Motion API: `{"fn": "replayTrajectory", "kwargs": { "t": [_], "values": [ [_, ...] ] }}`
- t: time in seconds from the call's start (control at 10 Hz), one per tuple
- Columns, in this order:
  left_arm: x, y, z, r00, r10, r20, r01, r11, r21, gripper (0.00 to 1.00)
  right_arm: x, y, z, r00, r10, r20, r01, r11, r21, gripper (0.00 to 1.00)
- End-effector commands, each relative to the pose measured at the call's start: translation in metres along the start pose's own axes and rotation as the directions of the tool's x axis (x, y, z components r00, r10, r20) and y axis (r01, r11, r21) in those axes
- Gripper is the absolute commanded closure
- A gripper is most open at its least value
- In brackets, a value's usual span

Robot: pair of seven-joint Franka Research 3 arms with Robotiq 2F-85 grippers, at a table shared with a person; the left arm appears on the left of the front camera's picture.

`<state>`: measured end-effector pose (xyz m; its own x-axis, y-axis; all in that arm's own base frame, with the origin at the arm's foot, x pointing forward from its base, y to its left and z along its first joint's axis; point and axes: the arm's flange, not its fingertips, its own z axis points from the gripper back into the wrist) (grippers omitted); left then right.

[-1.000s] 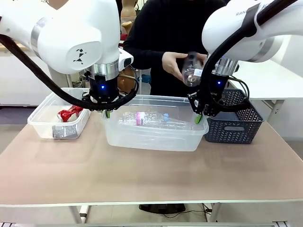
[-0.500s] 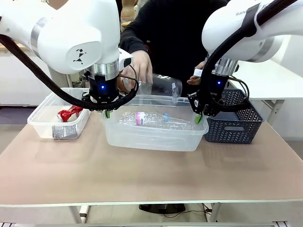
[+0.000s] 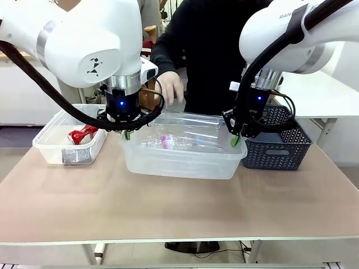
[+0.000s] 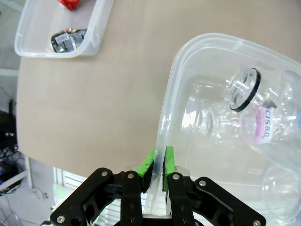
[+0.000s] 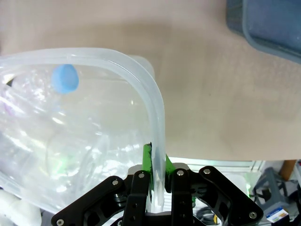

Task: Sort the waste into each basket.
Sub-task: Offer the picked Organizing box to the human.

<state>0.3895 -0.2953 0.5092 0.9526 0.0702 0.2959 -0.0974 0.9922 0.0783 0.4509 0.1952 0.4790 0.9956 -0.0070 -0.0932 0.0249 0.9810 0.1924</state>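
A large clear basket (image 3: 178, 166) stands mid-table and holds clear plastic bottles (image 3: 188, 134). My left gripper (image 3: 126, 133) is shut on the left end of its rim, and my right gripper (image 3: 235, 138) is shut on the right end. A person's hand (image 3: 171, 87) hovers over the far rim. In the left wrist view my gripper (image 4: 159, 160) pinches the rim (image 4: 173, 89), with a bottle mouth (image 4: 243, 84) inside. In the right wrist view my gripper (image 5: 156, 160) clamps the rim (image 5: 141, 75) near a blue cap (image 5: 65, 78). A smaller clear basket (image 3: 47, 150) holds a red can (image 3: 83, 133).
A dark blue lattice basket (image 3: 277, 147) stands right of the large basket, close to my right arm. A crushed silver can (image 3: 76, 156) also lies in the small basket. The near half of the tabletop (image 3: 179, 207) is bare wood.
The person carried a clear bottle from near my right arm leftward and down into the large basket, and it now lies on the other bottles. Neither gripper has moved.
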Motion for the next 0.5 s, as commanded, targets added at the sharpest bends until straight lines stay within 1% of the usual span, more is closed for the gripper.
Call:
{"fn": "replayTrajectory", "kwargs": {
  "t": [0.0, 0.4],
  "values": [
    [-0.0007, -0.0023, 0.0038, 1.0, -0.002, 0.001, 0.002, 1.0, -0.006, 0.92, -0.0009, 0.0083, 0.0072, 1.0, 0.014, 0.0, -0.014, 1.0, 0.022, 0.95],
    [-0.0007, -0.0023, 0.0038, 1.0, -0.002, 0.001, 0.002, 1.0, -0.006, 0.92, -0.0009, 0.0083, 0.0072, 1.0, 0.014, 0.0, -0.014, 1.0, 0.022, 0.95]
  ]
}}
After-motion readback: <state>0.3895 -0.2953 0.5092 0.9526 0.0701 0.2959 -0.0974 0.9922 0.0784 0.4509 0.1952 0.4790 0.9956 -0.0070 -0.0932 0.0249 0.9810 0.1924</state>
